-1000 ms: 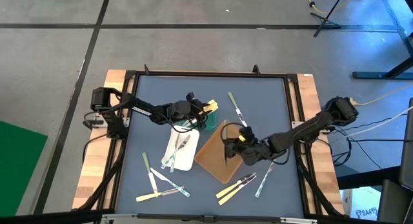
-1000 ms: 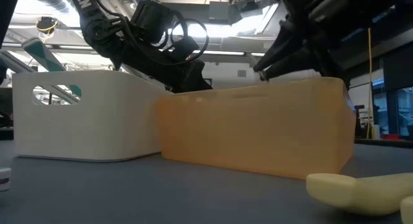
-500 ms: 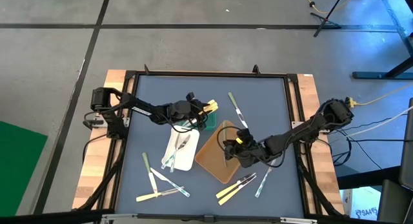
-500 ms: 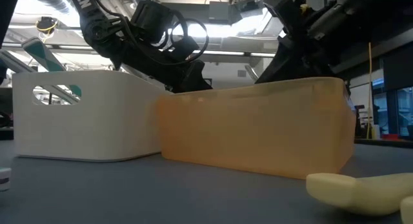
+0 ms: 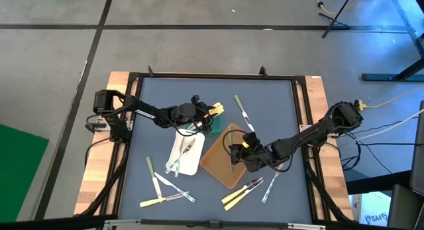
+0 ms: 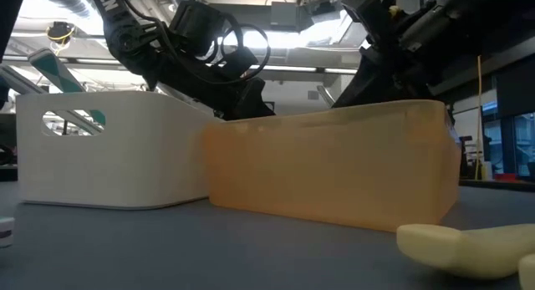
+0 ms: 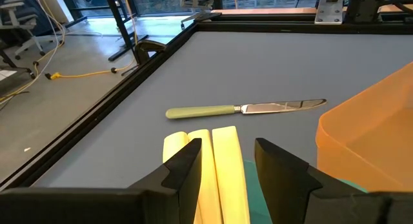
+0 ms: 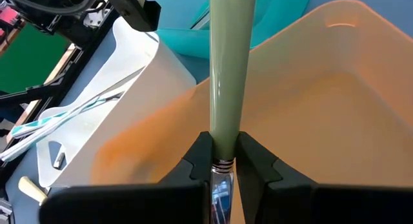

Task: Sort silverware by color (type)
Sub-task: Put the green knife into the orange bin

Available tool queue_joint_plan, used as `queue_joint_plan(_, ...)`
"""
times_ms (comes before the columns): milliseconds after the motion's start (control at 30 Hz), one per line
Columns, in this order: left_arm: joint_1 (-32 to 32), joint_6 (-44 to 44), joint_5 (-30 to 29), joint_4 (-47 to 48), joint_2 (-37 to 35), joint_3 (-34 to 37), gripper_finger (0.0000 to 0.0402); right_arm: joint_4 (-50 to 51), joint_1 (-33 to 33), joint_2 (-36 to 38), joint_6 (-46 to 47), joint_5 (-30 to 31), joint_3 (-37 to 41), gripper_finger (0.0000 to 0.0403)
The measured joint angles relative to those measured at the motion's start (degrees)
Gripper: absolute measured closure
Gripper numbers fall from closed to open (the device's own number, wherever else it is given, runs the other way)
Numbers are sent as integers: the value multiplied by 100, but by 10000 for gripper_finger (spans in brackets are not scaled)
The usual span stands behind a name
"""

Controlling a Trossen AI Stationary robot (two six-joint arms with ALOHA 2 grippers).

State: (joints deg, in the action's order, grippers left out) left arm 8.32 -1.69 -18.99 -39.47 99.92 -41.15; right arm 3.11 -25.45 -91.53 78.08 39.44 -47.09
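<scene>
My left gripper (image 5: 207, 114) is over the green tray (image 5: 216, 126), shut on cream-yellow utensils (image 7: 216, 162) that stick out level past its fingers. My right gripper (image 5: 233, 154) hangs over the brown tray (image 5: 218, 165), shut on an olive-green-handled utensil (image 8: 231, 62). The white tray (image 5: 189, 165) holds translucent whitish-blue utensils (image 5: 180, 157). An olive-handled knife (image 7: 245, 110) lies flat on the table beyond the green tray. More utensils lie loose near the front edge, at left (image 5: 165, 190) and at right (image 5: 244, 189). My left gripper has the cream-yellow handles (image 7: 206, 175) side by side between its two fingers, which lie along them and point nearly level toward the table's right. They are lifted clear above the green tray. Where the pads meet them does not show. My right gripper pinches the olive-handled utensil between its two fingers at the handle's lower end (image 8: 223, 141), where the metal begins. The handle runs across the fingers, toward the table's back. The utensil is lifted clear, over the brown tray's inside.
The three trays stand close together in the table's middle; in the low view the white tray (image 6: 109, 156) and the brown tray (image 6: 334, 169) hide what lies behind them. A cream utensil (image 6: 468, 248) lies close to the low camera. A black frame (image 5: 212, 75) rims the table.
My right gripper has sunk a little toward the brown tray with the olive-handled utensil, then kept still. Its fingers stay shut.
</scene>
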Motion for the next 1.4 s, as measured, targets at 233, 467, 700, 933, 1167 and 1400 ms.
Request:
queue_joint_plan(233, -1, 0, 1, -1, 0, 0, 264, 0, 0, 0, 0, 2, 0, 372)
queue_joint_plan(467, -1, 0, 1, -1, 0, 0, 264, 39, 0, 0, -28, 0, 0, 372)
queue_joint_plan(700, -1, -2, 1, -1, 0, 0, 264, 48, -1, 0, 165, -310, 0, 372)
queue_joint_plan(933, 2, -2, 1, -1, 0, 0, 264, 245, -2, 2, 184, -415, 0, 372)
queue_joint_plan(1167, -1, 0, -1, -1, 0, 0, 264, 426, -2, 2, 181, -548, 0, 372)
queue_joint_plan(1400, -1, 0, 0, 0, -1, 0, 264, 437, -1, -22, 180, -557, 0, 372)
